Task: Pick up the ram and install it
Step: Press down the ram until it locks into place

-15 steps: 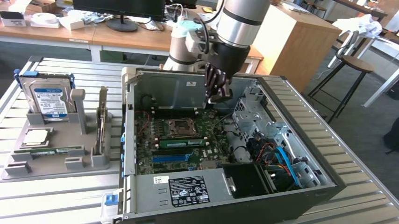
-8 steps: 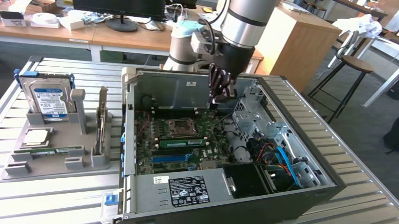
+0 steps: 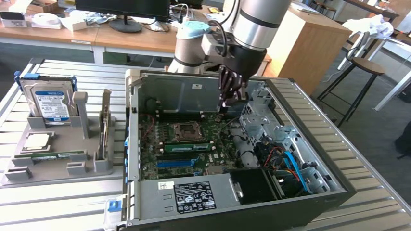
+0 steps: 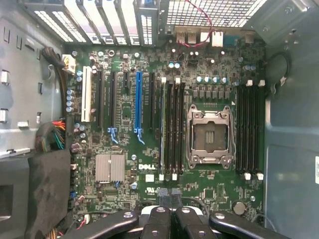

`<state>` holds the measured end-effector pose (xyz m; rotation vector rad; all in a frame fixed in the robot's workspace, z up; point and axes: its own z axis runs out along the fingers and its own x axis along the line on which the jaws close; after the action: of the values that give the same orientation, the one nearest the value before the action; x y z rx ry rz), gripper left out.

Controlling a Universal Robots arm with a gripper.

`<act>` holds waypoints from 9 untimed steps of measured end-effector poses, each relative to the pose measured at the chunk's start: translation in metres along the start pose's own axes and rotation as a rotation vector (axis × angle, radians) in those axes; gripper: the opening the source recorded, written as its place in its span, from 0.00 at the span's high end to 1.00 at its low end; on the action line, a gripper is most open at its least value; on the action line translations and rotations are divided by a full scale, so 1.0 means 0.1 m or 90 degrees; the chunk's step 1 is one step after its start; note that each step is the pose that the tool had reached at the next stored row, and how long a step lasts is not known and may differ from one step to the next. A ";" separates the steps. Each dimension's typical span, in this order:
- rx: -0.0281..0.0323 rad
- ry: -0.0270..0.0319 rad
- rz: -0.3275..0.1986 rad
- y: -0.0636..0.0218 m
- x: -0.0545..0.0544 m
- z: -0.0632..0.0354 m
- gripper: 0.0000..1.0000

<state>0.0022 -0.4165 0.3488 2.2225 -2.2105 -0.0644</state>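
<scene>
The ram (image 3: 186, 147), a thin green circuit-board stick, stands on edge in a black memory slot beside the empty silver processor socket (image 3: 185, 130), apparently pushed home. On the exterior view's left, a grey plastic parts holder (image 3: 57, 166) on the slatted metal worktop (image 3: 38, 202) props a blue-labelled hard drive (image 3: 51, 103) upright for easy grasping. Rightward, above the open computer case (image 3: 173, 91), the jaws hang pressed together, empty and clear of the board.

From above and aslant, we overlook the whole computer case (image 3: 173, 91) mid-frame; our wrist camera faces its motherboard (image 4: 149, 164) squarely, close, shared by both.
</scene>
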 end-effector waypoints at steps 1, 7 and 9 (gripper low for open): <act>0.0000 0.0001 0.000 -0.008 0.00 -0.001 0.90; 0.0000 0.0000 0.000 -0.012 0.00 0.000 0.90; 0.0000 0.0000 0.000 -0.012 0.00 0.006 0.90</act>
<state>0.0034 -0.4165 0.3482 2.2225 -2.2103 -0.0644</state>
